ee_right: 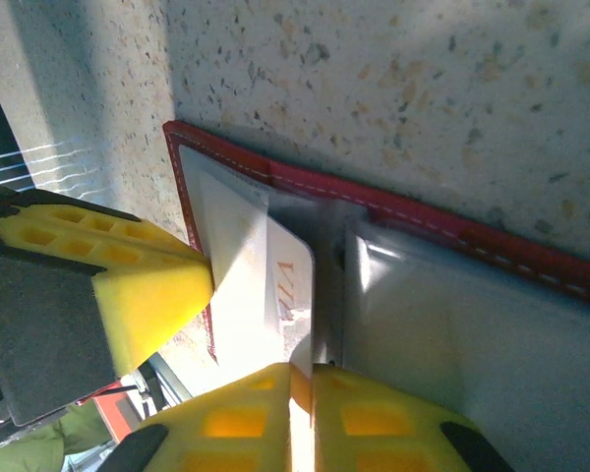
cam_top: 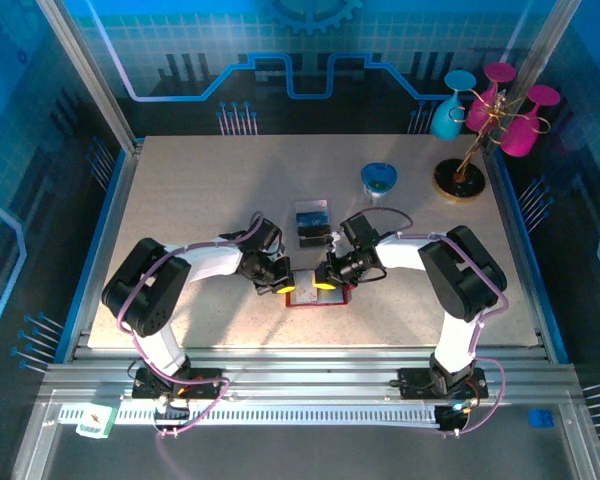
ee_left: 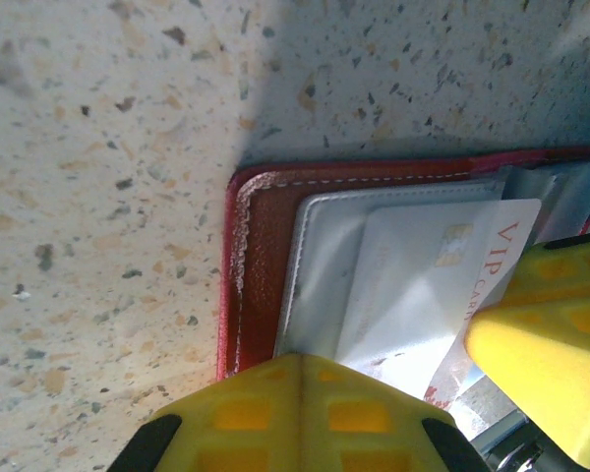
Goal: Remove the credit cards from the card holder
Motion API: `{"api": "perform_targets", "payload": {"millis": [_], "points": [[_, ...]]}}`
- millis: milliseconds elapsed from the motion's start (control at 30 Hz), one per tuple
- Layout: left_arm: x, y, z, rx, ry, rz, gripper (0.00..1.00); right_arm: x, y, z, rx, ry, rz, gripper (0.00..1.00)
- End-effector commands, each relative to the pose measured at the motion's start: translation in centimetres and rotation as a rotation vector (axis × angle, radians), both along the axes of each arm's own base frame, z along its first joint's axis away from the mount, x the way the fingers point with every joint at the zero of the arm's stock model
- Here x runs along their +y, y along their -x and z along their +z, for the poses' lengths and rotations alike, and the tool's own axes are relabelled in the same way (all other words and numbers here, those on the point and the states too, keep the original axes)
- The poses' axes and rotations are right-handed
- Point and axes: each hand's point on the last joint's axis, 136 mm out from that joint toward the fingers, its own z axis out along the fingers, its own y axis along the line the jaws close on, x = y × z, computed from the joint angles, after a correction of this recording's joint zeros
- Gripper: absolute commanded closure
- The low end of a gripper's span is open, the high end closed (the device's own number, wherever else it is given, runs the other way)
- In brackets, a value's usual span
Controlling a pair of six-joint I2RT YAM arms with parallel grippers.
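The card holder [cam_top: 320,301] lies open and flat on the desk [cam_top: 200,190] near its front edge, between the two arms' wrists. Its red cover [ee_left: 261,265] frames a grey see-through pocket [ee_left: 320,256], and a pale card [ee_left: 413,285] printed "VIP" sticks partway out of that pocket at a slant. The right jaws are closing on this card's free edge: in the right wrist view the two yellow pads [ee_right: 374,418] are close together with only a thin bright strip of the card [ee_right: 265,305] between them. The left jaws are together with nothing between them, their yellow tip [ee_right: 147,285] set against the corner of the pocket beside the card. Just beyond the holder lie a couple of dark, bluish flat rectangles [cam_top: 312,222] – too small to tell more. Further back on the right stand a small blue bowl [cam_top: 380,180] and a rack [cam_top: 458,180] hung with pink and cyan goblets, well apart from the holder.
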Motion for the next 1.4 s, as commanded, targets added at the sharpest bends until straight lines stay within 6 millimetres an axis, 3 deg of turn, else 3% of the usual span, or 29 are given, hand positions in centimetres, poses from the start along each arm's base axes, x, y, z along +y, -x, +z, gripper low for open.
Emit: {"api": "perform_targets", "payload": {"millis": [0,233,400,967,1200,1367], "points": [[1.1,1.7,-1.8,0.066,-0.072,-0.011,0.95,-0.6,0.2,0.3,0.006,-0.011,-0.010,0.90],[2.2,1.5,-1.9,0.070,-0.077,0.008,0.95,-1.7,-0.2,0.5,-0.009,0.014,-0.023,0.92],[3.1,1.3,-1.9,0.069,-0.083,0.013,0.95,-3.1,0.7,-0.2,0.009,0.046,-0.036,0.93],[5.1,0.7,-1.3,0.061,-0.086,0.035,0.94,-4.3,0.5,1.9,-0.036,0.090,-0.034,0.94],[5.5,0.5,-0.5,0.033,-0.082,0.045,0.93,-3.4,-1.3,5.2,-0.137,0.044,-0.007,0.97],[5.4,-0.1,0.5,-0.005,-0.067,0.056,0.86,-3.4,-2.0,6.6,-0.207,0.066,0.057,1.00]]}}
